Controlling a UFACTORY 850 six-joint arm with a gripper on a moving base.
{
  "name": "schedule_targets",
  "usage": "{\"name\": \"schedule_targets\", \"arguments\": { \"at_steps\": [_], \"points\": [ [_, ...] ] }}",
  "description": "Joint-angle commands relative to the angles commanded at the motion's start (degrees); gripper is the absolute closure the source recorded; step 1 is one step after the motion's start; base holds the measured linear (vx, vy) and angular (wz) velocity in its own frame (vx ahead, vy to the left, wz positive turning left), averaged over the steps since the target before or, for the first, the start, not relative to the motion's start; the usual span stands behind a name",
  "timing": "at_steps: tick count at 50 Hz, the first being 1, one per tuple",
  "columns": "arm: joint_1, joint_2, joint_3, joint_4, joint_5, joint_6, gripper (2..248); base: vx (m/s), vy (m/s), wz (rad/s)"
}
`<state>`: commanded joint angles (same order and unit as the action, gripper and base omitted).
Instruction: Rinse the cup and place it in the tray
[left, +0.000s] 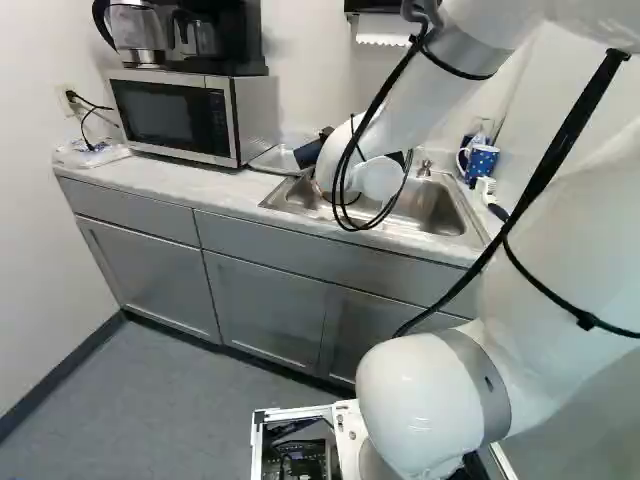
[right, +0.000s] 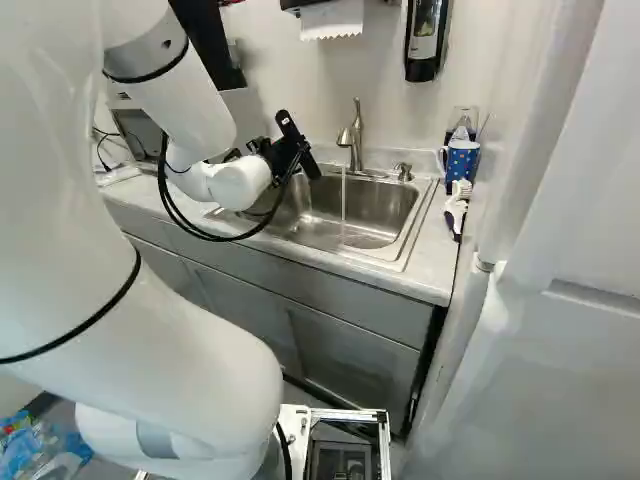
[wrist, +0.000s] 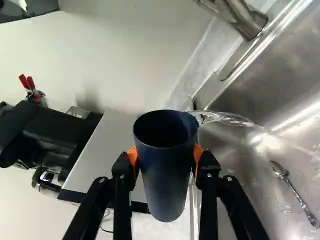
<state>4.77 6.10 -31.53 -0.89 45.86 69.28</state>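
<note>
In the right base view my gripper is over the left part of the sink, left of the faucet. Seen from the wrist, the gripper is shut on a dark blue cup, with orange pads against both its sides. The cup's mouth faces the wrist camera. Clear water streams past the cup's rim into the sink; I cannot tell whether it comes out of the cup. Water also falls from the faucet in the right base view. I cannot make out the tray for certain.
A spoon lies in the steel sink. Left of the sink is a microwave with a coffee maker on it. A blue dotted mug and a white-handled brush are at the counter's right end.
</note>
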Motion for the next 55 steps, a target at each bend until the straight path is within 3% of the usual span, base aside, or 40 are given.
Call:
{"name": "schedule_targets", "arguments": {
  "at_steps": [55],
  "points": [
    [0.0,0.0,0.0,0.0,0.0,33.1,127,0.000,0.000,0.000]
  ]
}}
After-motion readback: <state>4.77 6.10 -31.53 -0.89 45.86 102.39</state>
